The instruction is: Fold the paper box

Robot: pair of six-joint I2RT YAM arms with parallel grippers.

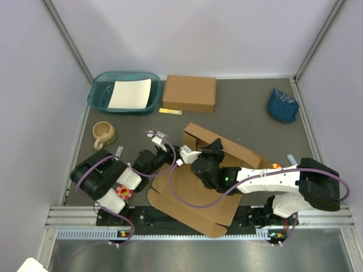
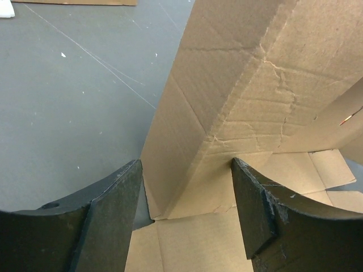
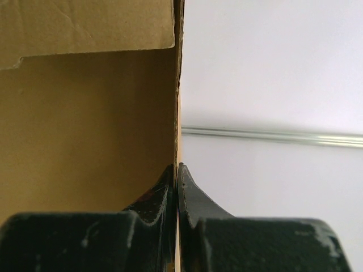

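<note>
The paper box (image 1: 193,207) is a brown die-cut sheet lying flat near the front edge, with one long panel raised along its far side (image 1: 227,148). My right gripper (image 1: 211,148) is shut on that raised panel; in the right wrist view the fingers (image 3: 177,170) pinch the cardboard's edge (image 3: 85,113). My left gripper (image 1: 169,163) is open at the sheet's left side. In the left wrist view its jaws (image 2: 187,164) stand wide apart over the flat cardboard, facing the corner of the raised panel (image 2: 238,85), and hold nothing.
A teal tray (image 1: 99,97) holding a white paper sheet (image 1: 130,93) sits at the back left. A closed brown box (image 1: 189,93) is beside it, with a small yellow and white stick (image 1: 170,111) in front. A tan mug (image 1: 104,134) stands left; a blue cloth (image 1: 282,105) lies back right.
</note>
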